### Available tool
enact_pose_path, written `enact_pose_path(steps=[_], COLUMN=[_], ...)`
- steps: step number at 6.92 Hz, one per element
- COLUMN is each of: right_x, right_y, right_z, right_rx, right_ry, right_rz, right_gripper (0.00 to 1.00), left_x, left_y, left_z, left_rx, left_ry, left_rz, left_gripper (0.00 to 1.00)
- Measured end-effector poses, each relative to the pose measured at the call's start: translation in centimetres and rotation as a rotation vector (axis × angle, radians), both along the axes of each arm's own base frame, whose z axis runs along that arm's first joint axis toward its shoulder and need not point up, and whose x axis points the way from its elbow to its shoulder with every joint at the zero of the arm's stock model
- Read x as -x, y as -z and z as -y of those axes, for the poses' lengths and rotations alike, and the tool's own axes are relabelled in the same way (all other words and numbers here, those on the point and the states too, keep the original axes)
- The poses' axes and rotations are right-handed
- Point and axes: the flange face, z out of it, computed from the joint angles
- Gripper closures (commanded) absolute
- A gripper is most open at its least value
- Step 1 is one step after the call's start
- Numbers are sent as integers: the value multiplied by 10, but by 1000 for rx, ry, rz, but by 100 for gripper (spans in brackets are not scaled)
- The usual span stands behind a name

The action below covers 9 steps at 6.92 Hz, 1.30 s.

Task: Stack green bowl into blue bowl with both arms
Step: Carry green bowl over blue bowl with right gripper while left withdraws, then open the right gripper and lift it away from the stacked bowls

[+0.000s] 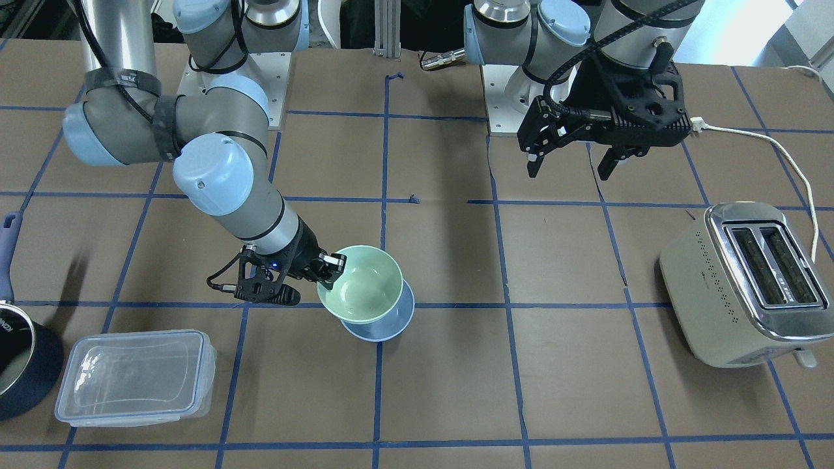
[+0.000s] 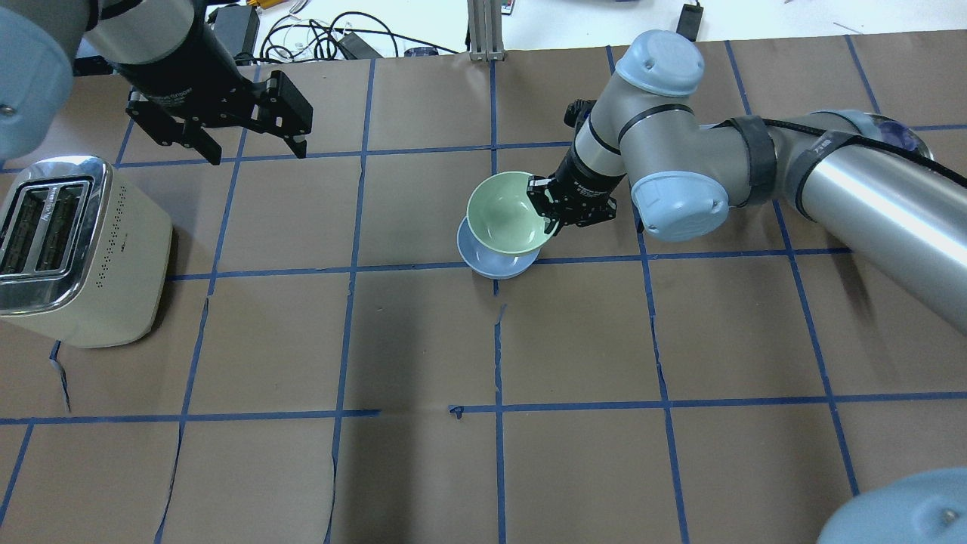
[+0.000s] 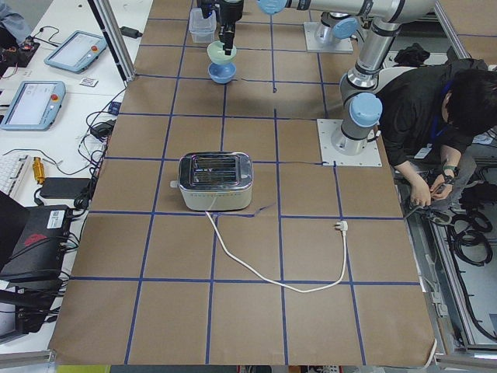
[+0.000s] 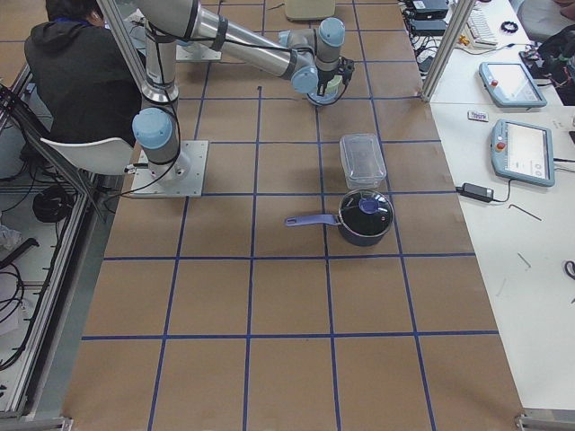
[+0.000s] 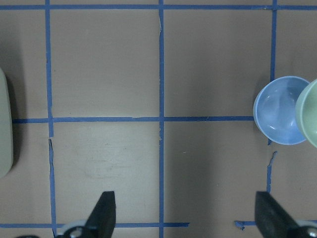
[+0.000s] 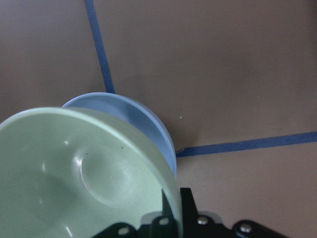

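My right gripper (image 1: 331, 267) (image 2: 545, 217) is shut on the rim of the green bowl (image 1: 361, 283) (image 2: 508, 211) and holds it just above the blue bowl (image 1: 384, 326) (image 2: 491, 262), which sits on the table under it and shows on one side. In the right wrist view the green bowl (image 6: 84, 173) fills the lower left with the blue bowl (image 6: 143, 119) behind it. My left gripper (image 1: 573, 166) (image 2: 253, 147) is open and empty, high above the table near its base. Its wrist view shows the blue bowl (image 5: 280, 111) and the green bowl's edge (image 5: 311, 111) at the right.
A cream toaster (image 1: 743, 283) (image 2: 68, 249) stands on my left side, its cord (image 1: 775, 146) trailing back. A clear rectangular container (image 1: 133, 378) and a dark navy saucepan (image 1: 19, 365) sit on my right side toward the front edge. Blue tape lines grid the brown table.
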Motion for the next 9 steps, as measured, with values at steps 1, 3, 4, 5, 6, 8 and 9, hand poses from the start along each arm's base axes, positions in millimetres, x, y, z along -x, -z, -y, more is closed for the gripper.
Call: enact_pose_path(steps=[1, 3, 4, 5, 6, 8, 9], right_x=[-9, -16, -18, -20, -21, -18, -13], right_y=[5, 15, 22, 27, 29, 28, 21], right_z=[-2, -1, 1, 3, 3, 6, 10], right_rx=[-10, -20, -19, -16, -14, -2, 13], right_ry=[-3, -11, -14, -19, -24, -46, -49], right_rz=[-1, -3, -3, -2, -2, -8, -19], right_gripper=[100, 100, 67, 21, 7, 1, 0], left_x=[0, 0, 0, 0, 0, 0, 0], left_y=[1, 2, 2, 2, 2, 2, 2], left_z=[2, 4, 5, 5, 5, 5, 5], left_rx=[12, 26, 28, 29, 29, 29, 29], left_ry=[0, -1, -1, -1, -1, -1, 0], left_rz=[0, 1, 2, 2, 2, 1, 0], left_gripper=[0, 0, 0, 0, 0, 0, 0])
